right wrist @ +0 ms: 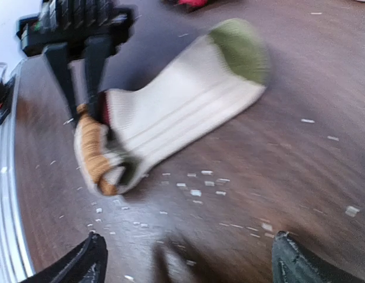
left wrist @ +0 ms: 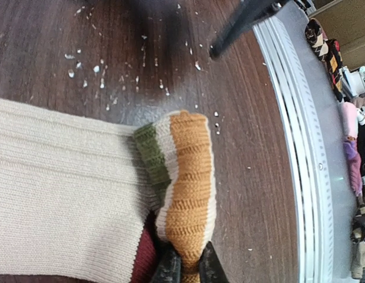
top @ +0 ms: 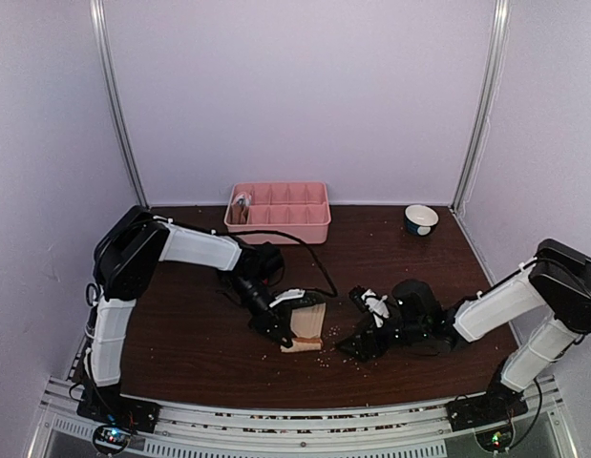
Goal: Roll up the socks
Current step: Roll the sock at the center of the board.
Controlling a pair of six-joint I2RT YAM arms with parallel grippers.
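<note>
surface (top: 180, 334): dark brown wood grain, strewn with small pale specks (left wrist: 88, 65) | compartment tray (top: 281, 232): pink, at back centre, greyish item in its far-left cell, too small to name | bowl (top: 421, 219): small, white inside, dark outside, back right, well apart from the tray | rail (top: 276, 417): ribbed metal along the near edge

Cream sock (right wrist: 176, 112) flat on table (right wrist: 312, 171), olive toe away from railed edge, orange cuff rolled over near it. Left gripper (right wrist: 82, 109) pinching cuff. Right gripper (right wrist: 188, 259) fingers spread wide, above white crumbs (right wrist: 197, 191).
</note>
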